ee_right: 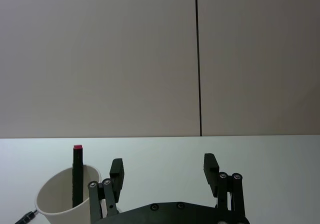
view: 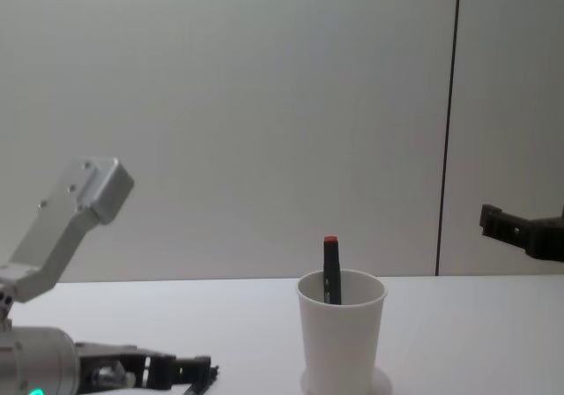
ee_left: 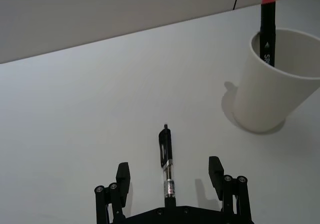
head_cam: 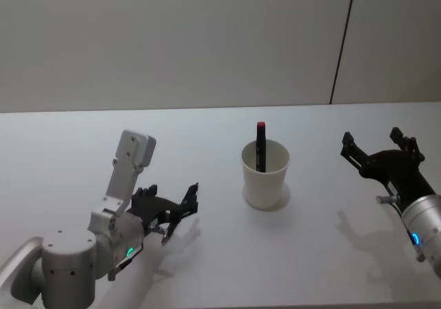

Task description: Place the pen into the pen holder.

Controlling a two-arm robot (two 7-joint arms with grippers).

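Note:
A pen (ee_left: 166, 166) with a black clip end and a clear barrel lies flat on the white table. My left gripper (ee_left: 169, 169) is open, one finger on each side of the pen and neither touching it. In the head view the left gripper (head_cam: 178, 216) is low over the table, left of the pen holder (head_cam: 265, 176). The holder is a white paper cup (view: 342, 335) standing upright, with a black marker with a red cap (head_cam: 261, 145) inside. My right gripper (head_cam: 372, 143) hovers open to the right of the cup, holding nothing.
The white table (head_cam: 331, 254) runs back to a plain grey wall with a dark vertical seam (head_cam: 342, 43). In the left wrist view the cup (ee_left: 275, 84) stands ahead of the left gripper, off to one side.

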